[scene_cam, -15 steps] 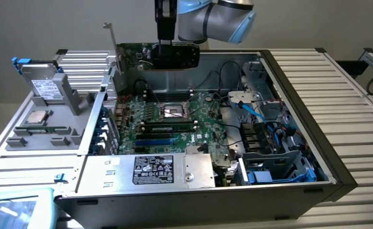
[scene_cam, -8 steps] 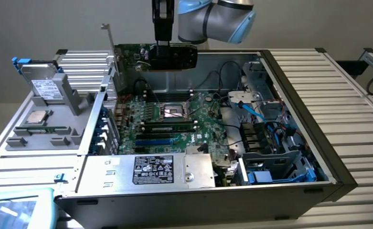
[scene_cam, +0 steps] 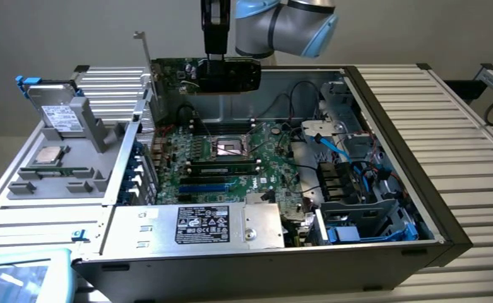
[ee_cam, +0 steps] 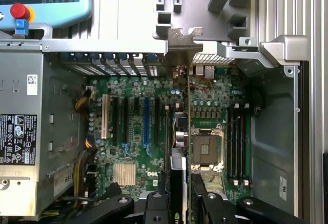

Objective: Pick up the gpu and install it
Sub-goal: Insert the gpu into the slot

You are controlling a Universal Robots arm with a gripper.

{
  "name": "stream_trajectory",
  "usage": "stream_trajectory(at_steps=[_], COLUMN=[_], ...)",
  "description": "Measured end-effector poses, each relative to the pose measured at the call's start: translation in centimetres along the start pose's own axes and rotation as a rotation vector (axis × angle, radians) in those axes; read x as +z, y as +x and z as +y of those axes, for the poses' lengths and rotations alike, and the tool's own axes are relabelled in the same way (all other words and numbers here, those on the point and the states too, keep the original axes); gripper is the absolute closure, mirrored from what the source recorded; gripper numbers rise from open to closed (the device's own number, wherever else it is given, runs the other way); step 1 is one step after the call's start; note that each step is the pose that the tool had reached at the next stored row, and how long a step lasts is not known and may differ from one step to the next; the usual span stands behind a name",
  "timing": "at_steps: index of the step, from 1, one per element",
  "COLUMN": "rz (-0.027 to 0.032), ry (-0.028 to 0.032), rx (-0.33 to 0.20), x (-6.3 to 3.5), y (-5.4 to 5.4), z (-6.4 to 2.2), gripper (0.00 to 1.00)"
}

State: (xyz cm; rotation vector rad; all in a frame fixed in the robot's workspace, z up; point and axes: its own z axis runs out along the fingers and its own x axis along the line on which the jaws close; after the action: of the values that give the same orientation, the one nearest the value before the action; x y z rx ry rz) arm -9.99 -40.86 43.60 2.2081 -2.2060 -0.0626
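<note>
My gripper (scene_cam: 215, 59) is shut on the gpu (scene_cam: 206, 76), pinching its upper edge. The card hangs upright above the back of the open computer case (scene_cam: 397, 189), with green board and black cooler both showing and its metal bracket (scene_cam: 144, 69) toward the exterior view's left. In the wrist view the gpu (ee_cam: 180, 131) appears edge-on between the black fingers (ee_cam: 154, 203), with its bracket (ee_cam: 180, 42) over the case's rear slot row. Below lies the large green motherboard (scene_cam: 229, 158) with blue and black expansion slots (ee_cam: 146, 119). The card is clear of the slots.
An open CPU socket (ee_cam: 204, 149) and black memory sticks (ee_cam: 236, 137) sit beside the card's line. The power supply (scene_cam: 204, 224) fills the case's front left part in the exterior view. A grey fixture (scene_cam: 61, 164) holds a drive (scene_cam: 59, 117) and a CPU. A teach pendant (scene_cam: 19, 278) lies nearby.
</note>
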Motion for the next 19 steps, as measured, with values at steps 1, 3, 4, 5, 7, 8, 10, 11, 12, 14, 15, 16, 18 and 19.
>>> stream_trajectory(at_steps=[1,3,4,5,7,8,10,11,12,14,15,16,18,19], rz=[-0.0001,-0.0005,-0.001,-0.0014,-0.0025,-0.003,-0.0038,-0.0041,-0.0045,-0.0054,-0.0057,-0.006,-0.0065,-0.0067], ry=[0.0001,0.0003,0.0001,0.0001,0.0001,0.0001,0.0001,0.0001,0.0,0.0001,0.0001,0.0001,0.0001,0.0001], rx=[0.0,0.0,0.0,0.0,0.0,0.0,0.0,0.0,0.0,0.0,0.0,0.0,0.0,0.0], x=[0.06,0.31,0.48,0.66,1.03,1.21,1.58,1.75,1.93,2.29,2.47,2.65,3.01,3.19], y=[0.0,0.0,0.1,0.1,0.1,0.2,0.2,0.3,0.5,1.0,1.2,1.5,2.0,2.2], z=[0.0,0.0,-0.01,-0.02,-0.03,-0.03,-0.03,-0.03,-0.01,0.04,0.07,0.1,0.17,0.21], gripper=[0.72,0.72,0.72,0.72,0.72,0.72,0.72,0.72,0.72,0.72,0.72,0.72,0.72,0.72])
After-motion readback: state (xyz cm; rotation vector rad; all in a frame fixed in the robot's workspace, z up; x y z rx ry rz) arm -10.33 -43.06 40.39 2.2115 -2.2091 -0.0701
